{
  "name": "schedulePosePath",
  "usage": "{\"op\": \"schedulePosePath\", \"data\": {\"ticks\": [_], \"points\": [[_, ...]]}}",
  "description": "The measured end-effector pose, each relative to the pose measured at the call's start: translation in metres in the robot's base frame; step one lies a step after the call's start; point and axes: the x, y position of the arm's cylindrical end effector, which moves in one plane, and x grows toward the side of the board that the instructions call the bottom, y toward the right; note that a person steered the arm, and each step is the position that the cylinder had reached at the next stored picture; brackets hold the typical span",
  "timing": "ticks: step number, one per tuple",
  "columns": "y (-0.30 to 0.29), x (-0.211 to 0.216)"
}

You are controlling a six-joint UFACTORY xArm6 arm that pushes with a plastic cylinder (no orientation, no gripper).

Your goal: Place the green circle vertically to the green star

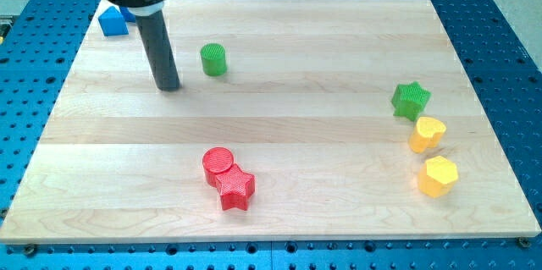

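The green circle (213, 58) stands on the wooden board at the upper left of the view. The green star (411, 100) sits far off at the view's right. My tip (169, 86) rests on the board just left of the green circle and slightly below it, a small gap apart from it. The dark rod rises from the tip toward the view's top left.
A red circle (218, 164) and a red star (235, 188) touch each other at the lower middle. A yellow heart (427, 134) and a yellow hexagon (439, 176) lie below the green star. Blue blocks (113, 20) sit at the top left corner, partly behind the arm.
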Motion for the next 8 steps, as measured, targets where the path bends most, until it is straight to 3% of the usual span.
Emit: {"op": "schedulePosePath", "data": {"ticks": [2, 3, 4, 5, 6, 8], "points": [[0.041, -0.047], [0.131, -0.044], [0.127, -0.03], [0.086, -0.033], [0.068, 0.004], [0.164, 0.019]]}}
